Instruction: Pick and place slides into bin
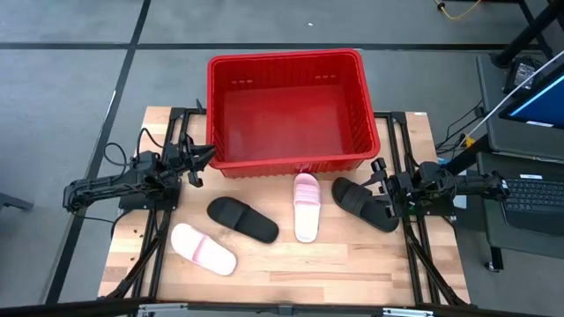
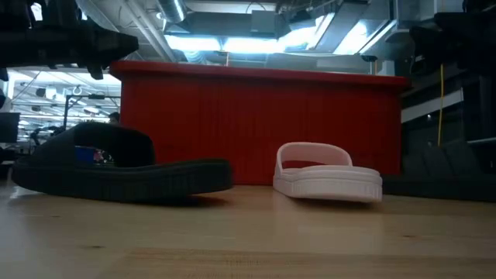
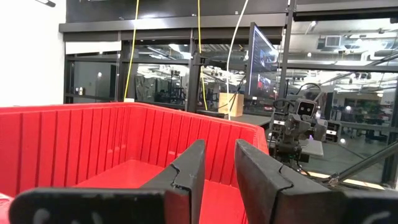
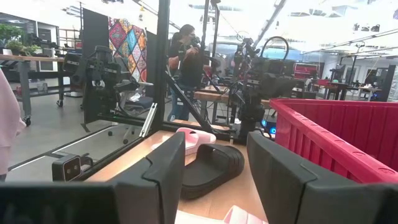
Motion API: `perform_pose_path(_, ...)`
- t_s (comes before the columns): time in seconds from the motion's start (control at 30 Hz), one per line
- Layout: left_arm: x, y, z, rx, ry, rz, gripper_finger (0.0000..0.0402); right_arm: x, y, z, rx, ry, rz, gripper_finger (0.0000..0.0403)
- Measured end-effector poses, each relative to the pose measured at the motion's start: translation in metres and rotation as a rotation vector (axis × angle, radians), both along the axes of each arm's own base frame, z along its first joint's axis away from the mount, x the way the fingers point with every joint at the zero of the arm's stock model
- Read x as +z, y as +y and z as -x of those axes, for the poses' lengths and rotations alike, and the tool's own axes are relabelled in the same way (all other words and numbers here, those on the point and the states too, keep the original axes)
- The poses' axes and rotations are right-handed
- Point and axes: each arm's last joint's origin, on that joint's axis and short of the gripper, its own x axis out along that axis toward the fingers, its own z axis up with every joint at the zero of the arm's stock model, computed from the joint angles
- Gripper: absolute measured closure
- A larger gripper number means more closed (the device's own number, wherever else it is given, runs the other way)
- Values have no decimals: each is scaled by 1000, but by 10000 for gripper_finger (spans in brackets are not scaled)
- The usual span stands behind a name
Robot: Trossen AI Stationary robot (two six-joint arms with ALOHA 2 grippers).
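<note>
Nearest the front edge of the wooden surface (image 1: pixel 291 264), toward its left corner, lies one pale pink slide (image 1: pixel 203 248), flat on its sole and angled. Just beyond it a black slide (image 1: pixel 241 218) lies slantwise near the middle. The second pink slide (image 1: pixel 306 205) points straight at the bin with its toe almost touching the red wall, and the second black slide (image 1: pixel 364 203) lies aslant near the right edge, just beside the right arm. All four rest loose on the surface, none in the bin, so the work has yet to begin. They look laid out in a loose row in front of the basket, within reach of either arm.

The right gripper (image 1: pixel 377 169) hovers beside that black slide, jaws spread wide and empty, probably because it is the closest pick. The left gripper (image 1: pixel 209 155) hangs at the bin's left front corner, jaws partly apart with nothing between them.

Farthest back, the red bin (image 1: pixel 231 95) stands empty across the rear edge, its open mouth upward to take slides dropped from above.
</note>
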Motion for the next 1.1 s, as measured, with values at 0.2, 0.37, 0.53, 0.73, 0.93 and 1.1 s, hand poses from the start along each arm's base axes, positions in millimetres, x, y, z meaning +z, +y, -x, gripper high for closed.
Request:
perform_pose_path(0.2, 0, 0, 0, 0, 0, 0, 320, 0, 0, 0, 0, 0, 0, 229)
perform_pose_path(0.37, 0, 0, 0, 0, 0, 0, 320, 0, 0, 0, 0, 0, 0, 229)
perform_pose_path(0.53, 0, 0, 0, 0, 0, 0, 320, 0, 0, 0, 0, 0, 0, 229)
perform_pose_path(0.73, 0, 0, 0, 0, 0, 0, 320, 0, 0, 0, -15, 0, -3, 229)
perform_pose_path(0.93, 0, 0, 0, 0, 0, 0, 320, 0, -5, -1, -185, 2, -36, 229)
perform_pose_path(1.1, 0, 0, 0, 0, 0, 0, 320, 0, -6, -1, -201, 2, -63, 229)
